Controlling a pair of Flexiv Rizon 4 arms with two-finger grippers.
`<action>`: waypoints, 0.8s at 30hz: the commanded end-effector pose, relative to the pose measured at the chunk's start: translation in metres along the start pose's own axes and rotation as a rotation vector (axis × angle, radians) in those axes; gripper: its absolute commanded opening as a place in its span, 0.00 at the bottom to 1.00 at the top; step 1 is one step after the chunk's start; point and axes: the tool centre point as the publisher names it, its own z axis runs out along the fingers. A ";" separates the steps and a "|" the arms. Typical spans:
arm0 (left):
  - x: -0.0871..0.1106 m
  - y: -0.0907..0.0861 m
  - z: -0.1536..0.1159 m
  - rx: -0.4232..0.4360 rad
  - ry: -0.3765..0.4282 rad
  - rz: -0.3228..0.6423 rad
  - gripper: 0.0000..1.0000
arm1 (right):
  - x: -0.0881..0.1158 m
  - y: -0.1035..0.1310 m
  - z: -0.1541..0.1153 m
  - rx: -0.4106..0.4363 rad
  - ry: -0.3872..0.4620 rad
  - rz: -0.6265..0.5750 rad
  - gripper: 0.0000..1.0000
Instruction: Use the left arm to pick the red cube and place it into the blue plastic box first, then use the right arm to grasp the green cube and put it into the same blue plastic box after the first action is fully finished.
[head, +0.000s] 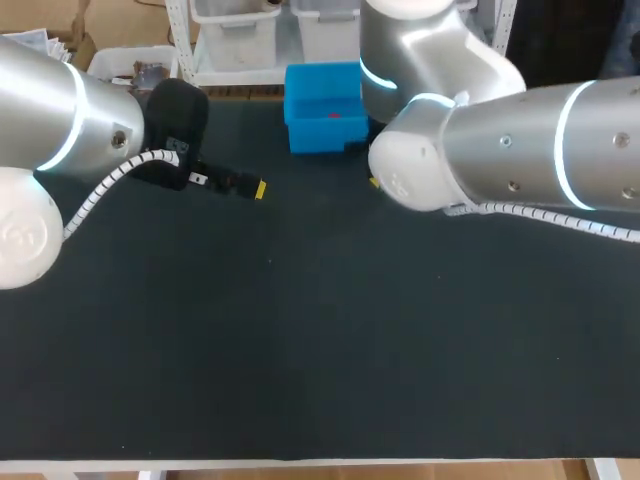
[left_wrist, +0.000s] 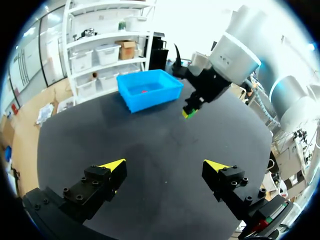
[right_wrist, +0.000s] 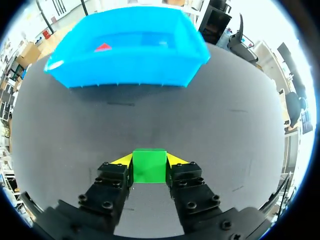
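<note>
Pinching the green cube (right_wrist: 149, 167) between both yellow tips, the right gripper (right_wrist: 149, 160) is hanging low over the table (head: 300, 350). The blue box (right_wrist: 125, 70) is lying ahead at its twelve o'clock, and the red cube (right_wrist: 103, 47) is already resting inside. The left gripper (left_wrist: 167, 167), fingers spread and holding nothing, is hovering around ten o'clock on the table. The cube seems to be riding below the box rim, so pushing straight ahead without lifting risks shoving the box or jarring the cube loose.

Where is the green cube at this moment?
In the right wrist view, the green cube is gripped from both sides by the right pincer, short of the blue plastic box ahead, which holds the red cube.
</note>
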 end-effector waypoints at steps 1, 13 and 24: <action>0.000 0.003 0.001 0.012 -0.003 0.003 1.00 | 0.002 -0.010 -0.037 0.002 -0.023 -0.001 0.00; 0.000 0.003 0.001 0.012 -0.003 0.003 1.00 | -0.030 -0.021 -0.121 -0.030 -0.152 -0.001 0.00; 0.000 0.003 0.001 0.012 -0.003 0.003 1.00 | -0.043 -0.022 -0.148 -0.121 -0.268 -0.011 0.00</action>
